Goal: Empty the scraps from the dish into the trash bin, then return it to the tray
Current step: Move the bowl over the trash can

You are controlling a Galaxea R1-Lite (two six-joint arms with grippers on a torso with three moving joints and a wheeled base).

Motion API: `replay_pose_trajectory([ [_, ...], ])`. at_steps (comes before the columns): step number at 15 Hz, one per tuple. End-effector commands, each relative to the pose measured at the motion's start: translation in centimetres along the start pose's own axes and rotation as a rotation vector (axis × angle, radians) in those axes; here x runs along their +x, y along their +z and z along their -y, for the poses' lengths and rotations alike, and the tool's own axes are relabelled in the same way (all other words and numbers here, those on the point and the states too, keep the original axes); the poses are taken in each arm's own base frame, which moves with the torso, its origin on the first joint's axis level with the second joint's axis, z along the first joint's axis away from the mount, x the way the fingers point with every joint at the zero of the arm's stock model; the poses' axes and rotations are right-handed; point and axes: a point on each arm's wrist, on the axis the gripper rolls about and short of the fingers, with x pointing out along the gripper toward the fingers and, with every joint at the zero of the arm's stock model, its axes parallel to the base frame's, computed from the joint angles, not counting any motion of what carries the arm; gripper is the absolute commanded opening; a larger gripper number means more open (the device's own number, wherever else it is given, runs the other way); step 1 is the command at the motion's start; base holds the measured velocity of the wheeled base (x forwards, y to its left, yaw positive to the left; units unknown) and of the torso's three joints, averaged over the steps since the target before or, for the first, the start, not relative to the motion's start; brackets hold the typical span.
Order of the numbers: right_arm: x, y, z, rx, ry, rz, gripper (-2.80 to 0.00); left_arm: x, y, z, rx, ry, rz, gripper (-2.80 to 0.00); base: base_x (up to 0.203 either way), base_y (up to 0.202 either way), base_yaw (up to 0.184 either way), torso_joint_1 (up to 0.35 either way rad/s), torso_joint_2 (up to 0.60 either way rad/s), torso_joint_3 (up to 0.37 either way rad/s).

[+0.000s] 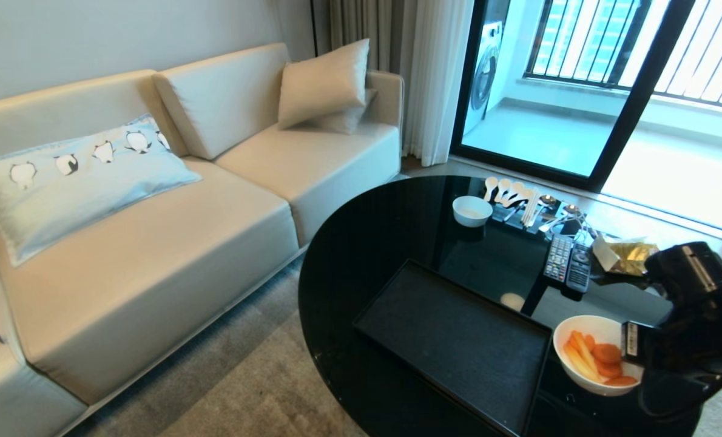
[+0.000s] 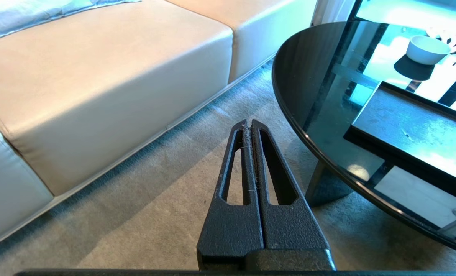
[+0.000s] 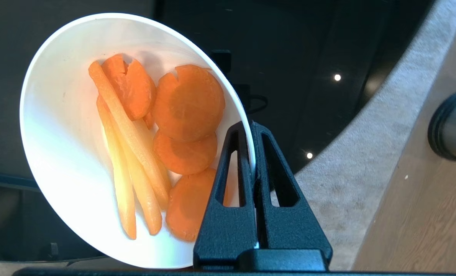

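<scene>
The dish (image 1: 579, 331), a white bowl, hangs slightly tilted over the right end of the round black table, just right of the black tray (image 1: 452, 340). My right gripper (image 3: 250, 124) is shut on the dish (image 3: 67, 161) at its rim, one finger inside and one outside. The scraps (image 3: 186, 99), orange carrot slices and pale strips, lie inside. A brushed-steel cylinder with a black ring, the trash bin (image 3: 452, 124), shows on the wooden floor past the carpet. My left gripper (image 2: 248, 123) is shut and empty above the carpet beside the table. The tray (image 2: 415, 130) holds nothing.
A smaller white bowl (image 1: 472, 210), spoons (image 1: 509, 193), two remotes (image 1: 568, 262) and a gold packet (image 1: 631, 255) sit on the far part of the table. A cream sofa (image 1: 155, 243) stands to the left, with grey carpet (image 1: 246, 376) between it and the table.
</scene>
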Motion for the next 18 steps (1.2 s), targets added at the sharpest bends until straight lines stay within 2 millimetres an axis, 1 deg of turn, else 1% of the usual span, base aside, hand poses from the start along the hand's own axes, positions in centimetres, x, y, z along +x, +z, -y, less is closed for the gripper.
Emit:
replay_pose_trajectory([
  [1,-2.3,-0.7,2.2,0.065,0.015,0.048,-2.80,0.0,0.0,0.0,-0.001,0.001,0.001,-2.80,0.000,0.000,0.000,0.000,0.00,0.000],
  [5,-4.6,-3.3,4.0,0.086,0.028,0.053,-2.80,0.0,0.0,0.0,-0.001,0.001,0.001,-2.80,0.000,0.000,0.000,0.000,0.00,0.000],
  [9,-5.3,-4.6,5.2,0.112,0.010,0.051,-2.80,0.0,0.0,0.0,-0.001,0.001,0.001,-2.80,0.000,0.000,0.000,0.000,0.00,0.000],
  [12,-6.4,-5.8,5.8,0.112,0.010,0.051,-2.80,0.0,0.0,0.0,-0.001,0.001,0.001,-2.80,0.000,0.000,0.000,0.000,0.00,0.000],
  [13,-6.5,-6.3,5.9,0.110,0.007,0.042,-2.80,0.0,0.0,0.0,-0.001,0.001,0.001,-2.80,0.000,0.000,0.000,0.000,0.00,0.000],
  [18,-6.5,-7.6,6.4,0.106,0.002,0.032,-2.80,0.0,0.0,0.0,-0.001,0.001,0.001,-2.80,0.000,0.000,0.000,0.000,0.00,0.000],
])
